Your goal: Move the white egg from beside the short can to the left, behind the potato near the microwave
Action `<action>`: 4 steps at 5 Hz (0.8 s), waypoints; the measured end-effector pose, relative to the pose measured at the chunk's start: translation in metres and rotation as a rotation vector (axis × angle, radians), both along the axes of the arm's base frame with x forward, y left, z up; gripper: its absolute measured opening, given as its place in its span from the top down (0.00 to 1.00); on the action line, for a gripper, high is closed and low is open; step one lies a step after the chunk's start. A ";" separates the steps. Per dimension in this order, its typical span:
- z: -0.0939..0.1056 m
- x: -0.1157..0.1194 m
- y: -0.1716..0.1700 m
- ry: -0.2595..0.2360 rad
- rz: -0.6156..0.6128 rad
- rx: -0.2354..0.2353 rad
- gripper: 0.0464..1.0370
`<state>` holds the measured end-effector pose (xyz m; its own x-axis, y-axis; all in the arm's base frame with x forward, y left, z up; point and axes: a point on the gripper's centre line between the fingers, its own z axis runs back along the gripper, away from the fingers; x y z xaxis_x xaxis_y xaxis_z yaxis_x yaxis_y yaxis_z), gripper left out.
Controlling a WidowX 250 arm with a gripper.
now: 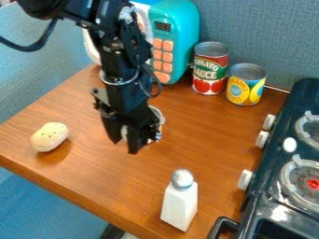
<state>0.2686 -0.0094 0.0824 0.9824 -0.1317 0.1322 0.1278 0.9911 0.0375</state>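
Jaws spread apart, the black gripper (124,145) hangs beside a half-hidden container (161,117), between potato (50,137) at left and white shaker (180,201) nearer right.

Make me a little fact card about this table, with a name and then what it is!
pincer: hanging over the table, right by a partly hidden container; can't tell if it's holding it
table: brown wood
lumpy oval thing: pale yellow, lying down
shaker: white, silver top, standing
cans: one red and green, one yellow and blue, side by side
toy microwave: teal, orange buttons
stove: dark, white knobs
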 end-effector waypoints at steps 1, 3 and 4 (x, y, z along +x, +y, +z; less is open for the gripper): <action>-0.011 -0.018 0.020 0.115 0.058 0.040 0.50; 0.004 -0.008 0.060 0.096 0.206 -0.029 0.50; 0.004 0.011 0.083 0.119 0.243 -0.029 0.50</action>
<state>0.2799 0.0733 0.0869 0.9936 0.1120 0.0144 -0.1121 0.9937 0.0075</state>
